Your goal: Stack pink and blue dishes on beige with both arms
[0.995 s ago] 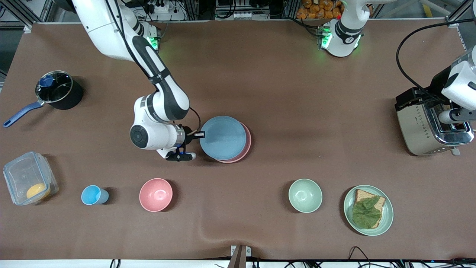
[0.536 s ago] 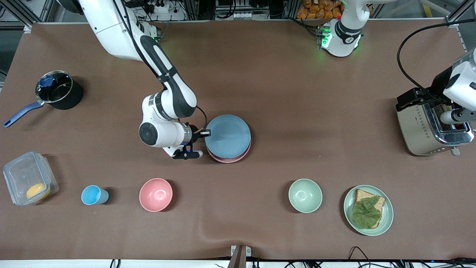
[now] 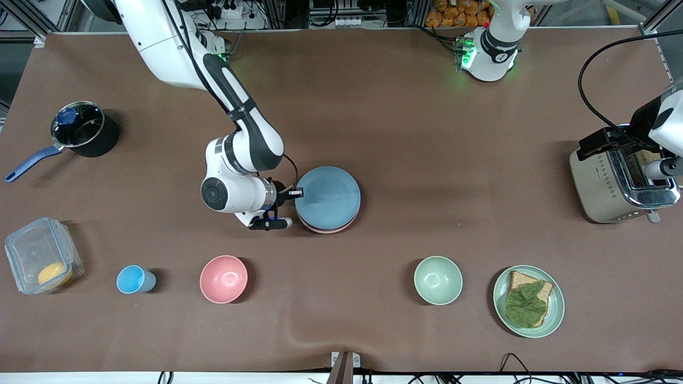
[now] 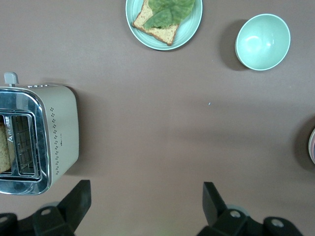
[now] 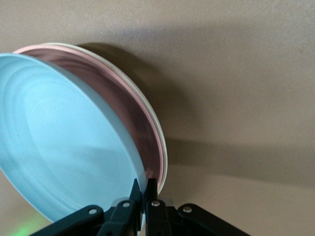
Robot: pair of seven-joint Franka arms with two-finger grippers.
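Brown matte table cover (image 3: 427, 133) spans whole work surface; slight wrinkle at edge nearest front camera. Aluminium frame rails (image 3: 32, 21) and cable clutter along robot-base edge. Green indicator glow near bases. Soft, even overhead light; diffuse shadows.

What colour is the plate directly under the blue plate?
Pale pink plate, seen best in the right wrist view, beneath the blue plate.
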